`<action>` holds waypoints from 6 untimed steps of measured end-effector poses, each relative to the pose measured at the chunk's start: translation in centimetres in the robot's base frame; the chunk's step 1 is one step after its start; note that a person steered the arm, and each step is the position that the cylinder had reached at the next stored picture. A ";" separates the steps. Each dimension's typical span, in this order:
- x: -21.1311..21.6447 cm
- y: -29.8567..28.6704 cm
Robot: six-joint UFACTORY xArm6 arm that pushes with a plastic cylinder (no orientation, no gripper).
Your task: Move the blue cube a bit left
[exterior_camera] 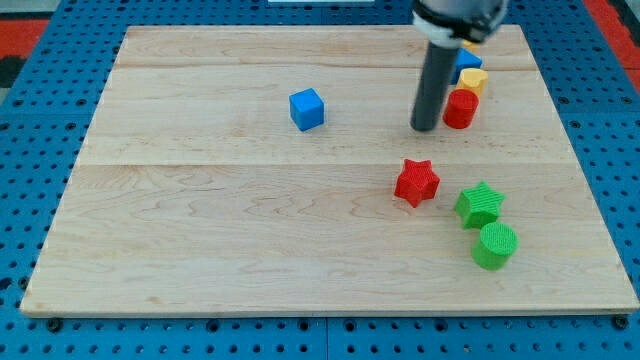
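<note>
1. Camera view: the blue cube [308, 109] sits alone on the wooden board [200, 250], upper centre of the frame.
2. My tip [425, 129] — a plain rod end, with no fingers to open or shut — rests well to the cube's right, just beside the red cylinder [461, 109].
3. Behind it: a yellow block [474, 81] and another blue block [467, 60], partly hidden.
4. Lower right: red star [417, 182], green star [480, 204], green cylinder [495, 246].

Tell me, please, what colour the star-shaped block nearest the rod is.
Red star, in the camera view.
</note>
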State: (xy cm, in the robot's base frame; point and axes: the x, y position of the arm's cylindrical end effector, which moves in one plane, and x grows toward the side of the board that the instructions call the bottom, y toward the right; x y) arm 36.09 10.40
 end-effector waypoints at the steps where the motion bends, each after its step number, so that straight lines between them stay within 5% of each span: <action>1: -2.8 -10.6; 2: -3.6 -19.2; 4: -1.1 -6.7; 5: 1.6 -12.7; 6: -2.0 -22.4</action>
